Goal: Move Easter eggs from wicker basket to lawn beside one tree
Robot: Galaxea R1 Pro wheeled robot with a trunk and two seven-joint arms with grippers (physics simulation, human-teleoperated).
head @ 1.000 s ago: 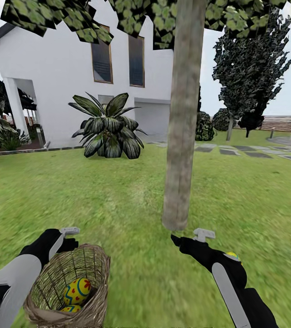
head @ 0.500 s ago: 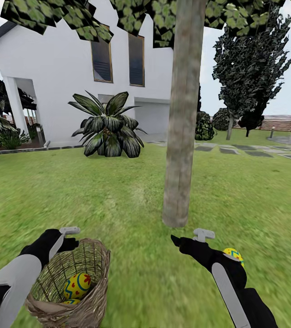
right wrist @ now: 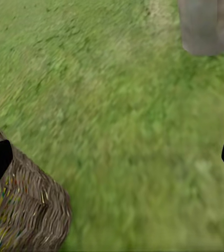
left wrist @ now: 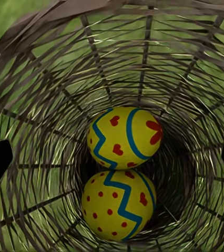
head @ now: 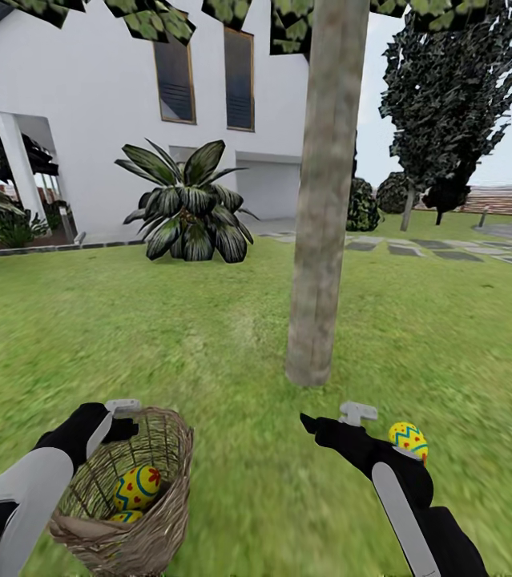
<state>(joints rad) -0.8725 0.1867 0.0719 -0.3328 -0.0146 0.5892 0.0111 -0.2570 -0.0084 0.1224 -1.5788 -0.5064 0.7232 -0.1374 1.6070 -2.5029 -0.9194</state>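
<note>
While the tree (head: 320, 240) trunk now stands slightly higher in view, the camera having shifted, one Easter egg (head: 409, 439) shows fuller beside the right gripper (right wrist: 112, 157), jaws released; two eggs (left wrist: 123, 139) lie in the wicker basket (head: 139, 513); left gripper (left wrist: 112, 160) jaws spread over its mouth.

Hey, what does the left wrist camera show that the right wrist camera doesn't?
Left wrist alone: the basket's woven inside, with two eggs lying together at the bottom.

Right wrist alone: the foot of the tree trunk and a wide stretch of open lawn.

Both: the wicker basket, seen from outside in the right wrist camera, and green grass.
</note>
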